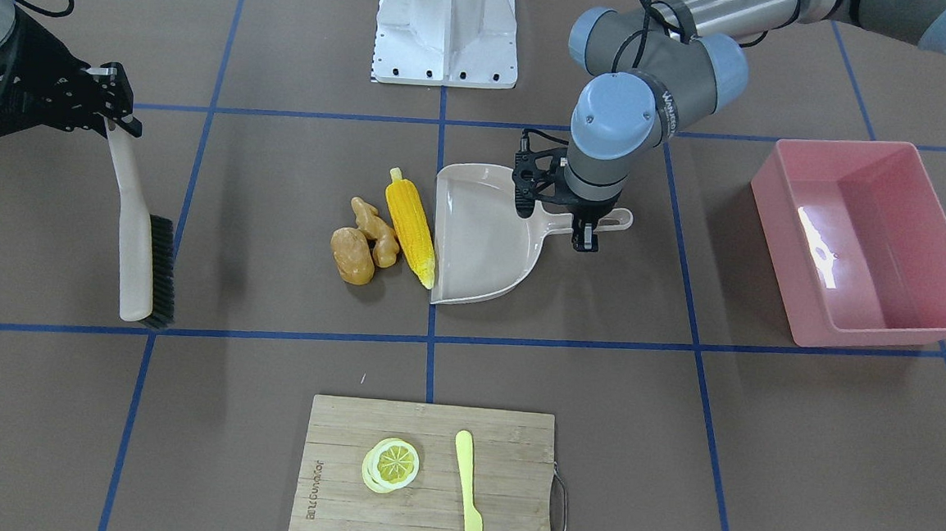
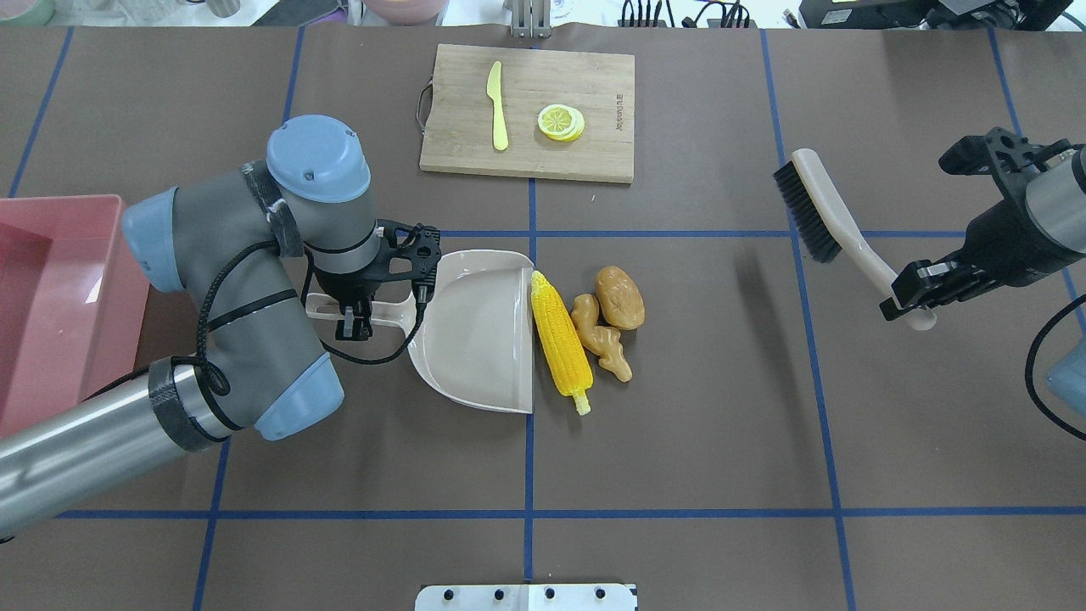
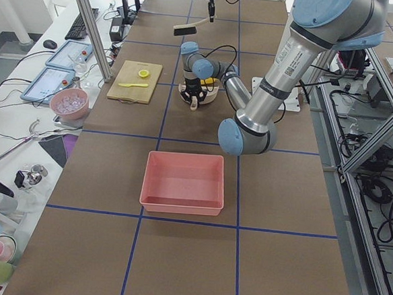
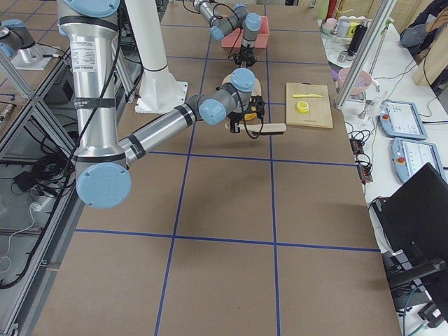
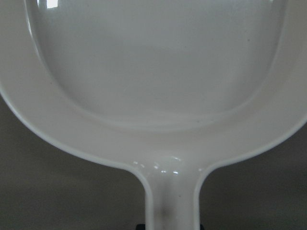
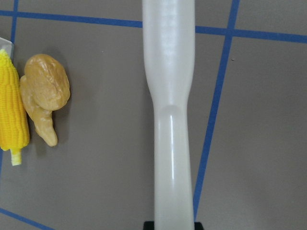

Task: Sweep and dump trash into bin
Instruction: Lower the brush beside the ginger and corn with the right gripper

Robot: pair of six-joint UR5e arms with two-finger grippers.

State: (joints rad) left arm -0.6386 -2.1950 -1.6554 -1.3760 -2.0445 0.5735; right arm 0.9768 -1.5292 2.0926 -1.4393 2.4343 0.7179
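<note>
The yellow corn cob (image 1: 411, 227) lies along the open lip of the beige dustpan (image 1: 483, 233). The tan ginger root (image 1: 376, 231) and the brown potato (image 1: 352, 256) lie just beyond it, touching each other. My left gripper (image 1: 586, 230) is shut on the dustpan's handle, and the pan rests flat on the table. My right gripper (image 1: 115, 116) is shut on the handle of a black-bristled brush (image 1: 140, 237), held well away from the trash. The pink bin (image 1: 795, 236) stands empty past the left arm. The right wrist view shows the brush handle (image 6: 170, 120), potato (image 6: 45, 84) and corn (image 6: 12, 110).
A wooden cutting board (image 1: 425, 517) with a lemon slice (image 1: 391, 464) and a yellow knife (image 1: 469, 495) lies at the table's far side from the robot. The white robot base mount (image 1: 446, 26) stands behind the dustpan. Blue tape lines cross the brown table.
</note>
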